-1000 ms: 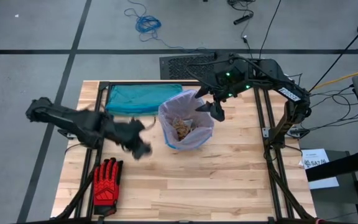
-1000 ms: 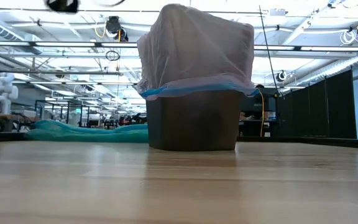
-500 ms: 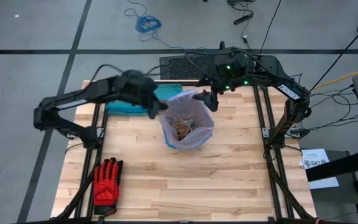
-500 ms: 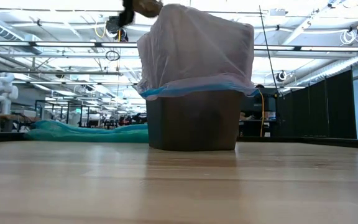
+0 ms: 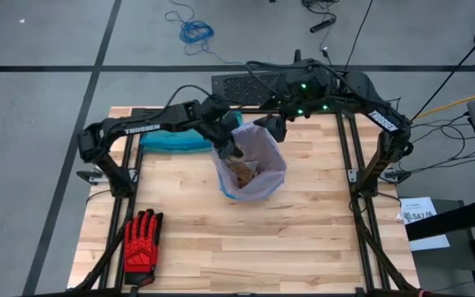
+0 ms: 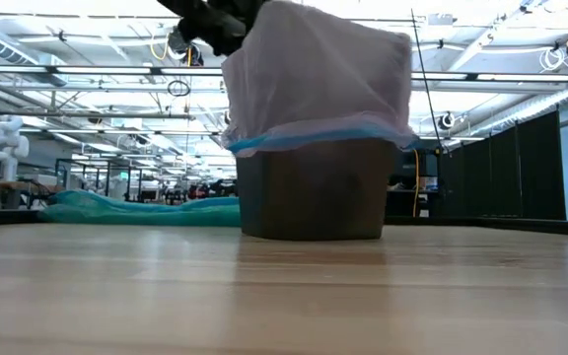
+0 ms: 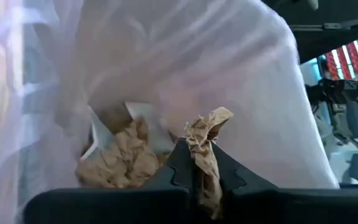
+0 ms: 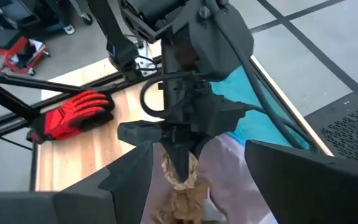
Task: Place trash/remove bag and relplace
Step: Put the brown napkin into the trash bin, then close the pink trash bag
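Paper wad point(image 7: 205, 146) pinched in the left gripper point(image 7: 197, 180), and that gripper sits right over the mouth of the pink bag point(image 5: 254, 165), centre of the high view. From the left wrist camera the two dark fingers are pressed nearly together on the crumpled brown strip, which stands up between them with its long axis running along the fingers. Whether they are starting to ease off it, I cannot tell from here.

Straight below lies the heap of trash point(image 5: 242, 172) already in the bag, tan lumps with a white scrap among them. So the drop, by my reckoning, is plain down: the wad hangs inside the rim, nothing between it and the pile.

Over on the upper right of the bag mouth, the right gripper point(image 5: 272, 126) hovers with its fingers spread wide, holding nothing, looking across at its partner. It is close, but the left arm is the one placed for this move.

At table level the bag is draped over a dark bin point(image 6: 311, 192), its pink skirt hanging down the sides. A teal bag point(image 5: 171, 136) lies flat at the upper left of the table point(image 5: 303, 239), and a red glove point(image 5: 141, 245) rests at the lower left, well apart from the action.
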Robot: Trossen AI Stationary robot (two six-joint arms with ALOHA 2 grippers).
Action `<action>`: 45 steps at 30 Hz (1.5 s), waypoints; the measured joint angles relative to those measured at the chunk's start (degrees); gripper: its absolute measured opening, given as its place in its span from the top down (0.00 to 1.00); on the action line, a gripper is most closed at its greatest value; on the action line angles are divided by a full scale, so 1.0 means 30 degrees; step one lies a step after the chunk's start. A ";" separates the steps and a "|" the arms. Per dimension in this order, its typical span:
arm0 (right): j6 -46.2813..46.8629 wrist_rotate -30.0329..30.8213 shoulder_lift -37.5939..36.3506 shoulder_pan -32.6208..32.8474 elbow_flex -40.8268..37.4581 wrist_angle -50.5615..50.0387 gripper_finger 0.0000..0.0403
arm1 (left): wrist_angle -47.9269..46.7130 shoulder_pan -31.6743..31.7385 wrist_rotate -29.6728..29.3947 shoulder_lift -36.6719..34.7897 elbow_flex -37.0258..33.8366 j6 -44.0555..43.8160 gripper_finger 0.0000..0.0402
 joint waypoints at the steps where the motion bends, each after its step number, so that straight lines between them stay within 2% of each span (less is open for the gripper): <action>1: -0.0181 0.0006 0.0000 -0.0100 0.0000 -0.0136 0.39 | 0.0231 -0.0005 -0.0113 0.0162 0.0024 -0.0012 0.91; 8: -0.1653 -0.0986 -0.0121 -0.1169 0.0000 -0.1093 0.39 | 0.3579 0.0004 -0.1442 0.0448 0.0011 -0.2353 0.74; 14: -0.2697 -0.1011 -0.0195 -0.2232 0.0000 -0.1349 0.39 | 0.3678 0.0074 -0.2291 0.0448 0.0710 -0.2570 0.65; 19: -0.2463 -0.1970 -0.0246 -0.2924 0.0000 -0.1696 0.39 | 0.2911 0.0132 -0.2282 0.0448 0.1741 -0.2570 0.64; 22: -0.1739 -0.1840 -0.0305 -0.3573 0.0000 -0.3085 0.39 | 0.0690 0.0431 -0.2281 0.0448 0.3518 -0.2388 0.64; 25: -0.0826 -0.0625 -0.0306 -0.4530 0.0000 -0.5077 0.39 | -0.2887 0.0747 -0.2381 0.0439 0.5869 -0.1480 0.68; 28: -0.0700 -0.0171 -0.0338 -0.5663 -0.0229 -0.5750 0.39 | -0.6838 0.0879 -0.3683 0.0422 0.8036 -0.0460 0.75; 29: -0.0718 -0.1074 -0.0422 -0.6130 -0.0431 -0.5766 0.39 | -0.8144 0.0876 -0.4511 0.0289 0.8512 -0.0182 0.78; 32: -0.1957 -0.6102 -0.0444 -0.7768 -0.1007 -0.5775 0.45 | -1.1029 0.0858 -0.7855 -0.0333 0.9058 -0.0224 0.90; 34: -0.3083 -0.8523 -0.0481 -0.8683 -0.1540 -0.5874 0.51 | -1.2537 0.0825 -0.9522 -0.0939 0.8776 -0.0419 0.97; 37: -0.4781 -1.0415 -0.0466 -1.0073 -0.2394 -0.5858 0.62 | -1.2721 0.0788 -1.0813 -0.1881 0.7904 -0.1067 0.99; 41: -0.5773 -1.1598 -0.0474 -1.1615 -0.3756 -0.5844 0.80 | -0.9950 0.0796 -1.0703 -0.4221 0.5146 -0.3049 1.00; 45: -0.5970 -1.1887 -0.0620 -1.2464 -0.5038 -0.5724 0.97 | -0.6807 0.0607 -0.9630 -0.7237 0.0624 -0.6076 1.00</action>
